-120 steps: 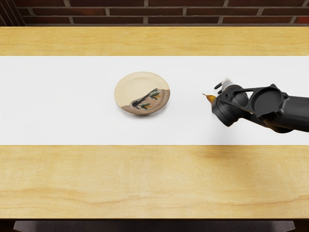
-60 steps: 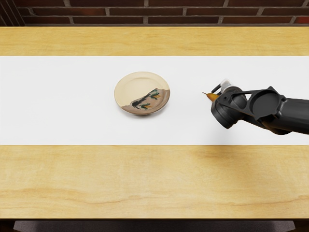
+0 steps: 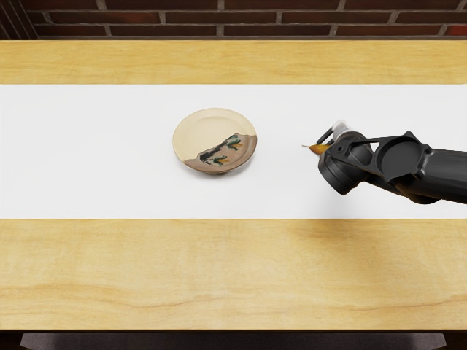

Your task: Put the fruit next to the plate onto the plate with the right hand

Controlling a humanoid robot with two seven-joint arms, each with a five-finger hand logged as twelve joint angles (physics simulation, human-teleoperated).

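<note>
The fruit lay on the white runner, to the right of the plate and well apart from it. Only its orange pointed end showed, because the right hand was over it. The wrist covered the grip, so I could not tell if the fingers were apart or clamped on the fruit.

I judged the fruit light, smooth and a little soft, so it could roll or slip. A gentle hold around its thick middle, not on the thin tip, seemed best.

The worktop was pale wood, flat, and the runner went across its whole width. Behind it stood a brick wall.
</note>
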